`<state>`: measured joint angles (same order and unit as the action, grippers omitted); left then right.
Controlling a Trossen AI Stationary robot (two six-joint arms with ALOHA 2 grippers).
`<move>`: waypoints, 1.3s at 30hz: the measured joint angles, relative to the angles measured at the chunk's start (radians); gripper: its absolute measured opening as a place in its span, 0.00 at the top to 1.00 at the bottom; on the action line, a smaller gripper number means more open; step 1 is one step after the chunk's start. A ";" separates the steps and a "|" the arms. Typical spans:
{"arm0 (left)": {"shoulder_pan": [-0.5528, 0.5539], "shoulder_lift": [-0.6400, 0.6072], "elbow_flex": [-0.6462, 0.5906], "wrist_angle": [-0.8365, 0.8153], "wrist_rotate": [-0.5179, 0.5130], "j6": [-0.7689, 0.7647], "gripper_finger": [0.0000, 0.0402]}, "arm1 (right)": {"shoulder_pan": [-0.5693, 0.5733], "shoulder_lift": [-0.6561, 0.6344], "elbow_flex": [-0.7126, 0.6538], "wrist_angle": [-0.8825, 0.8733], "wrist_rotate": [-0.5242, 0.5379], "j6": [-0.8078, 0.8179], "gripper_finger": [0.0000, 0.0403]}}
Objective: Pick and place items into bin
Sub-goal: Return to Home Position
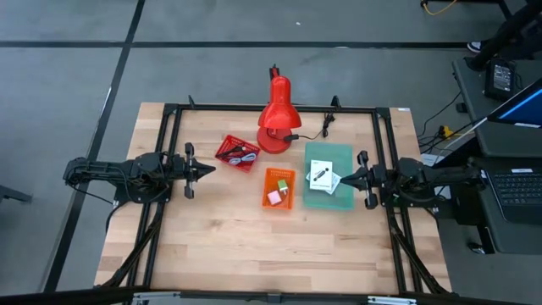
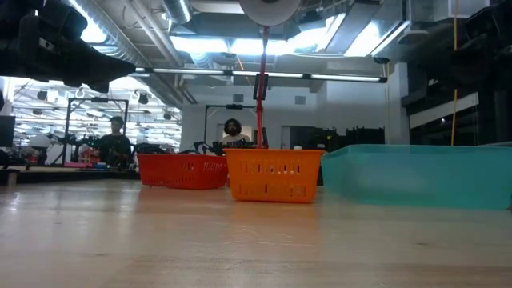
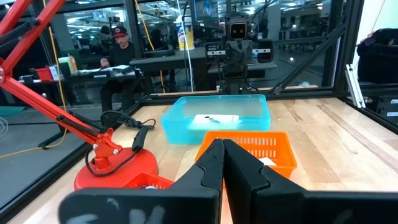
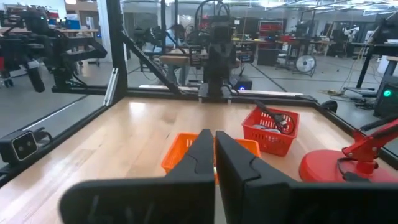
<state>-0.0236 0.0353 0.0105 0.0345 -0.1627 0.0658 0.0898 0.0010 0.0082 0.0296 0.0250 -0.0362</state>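
Observation:
Both arms wait at the table's sides with shut grippers that touch nothing. My left gripper (image 1: 207,169) points right, just left of the red basket (image 1: 237,153), which holds a white coiled cable (image 4: 273,119) and a dark cord. The orange basket (image 1: 278,188) at the centre holds a pinkish-white cube (image 1: 274,196) and a small green cube (image 1: 285,190). My right gripper (image 1: 340,180) points left over the right edge of the teal bin (image 1: 339,157), where two white printed packets (image 1: 322,178) lie flat.
The red desk lamp (image 1: 276,119) stands on its round base behind the baskets, its black cord trailing toward the far right. A black frame (image 1: 254,108) rims the table. People sit at desks beyond the far edge (image 2: 232,132). Bare wood lies along the near side (image 1: 271,254).

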 joint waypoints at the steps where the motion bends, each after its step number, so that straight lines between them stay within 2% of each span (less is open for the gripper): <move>1: 0.000 0.000 0.000 0.000 0.000 0.000 0.99 | 0.000 0.000 0.000 0.000 0.000 0.001 1.00; 39: 0.000 0.000 0.000 0.000 0.000 0.000 0.99 | 0.000 0.001 -0.001 0.001 0.000 0.031 1.00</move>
<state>-0.0236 0.0353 0.0109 0.0344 -0.1627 0.0658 0.0898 0.0021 0.0074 0.0307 0.0246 -0.0051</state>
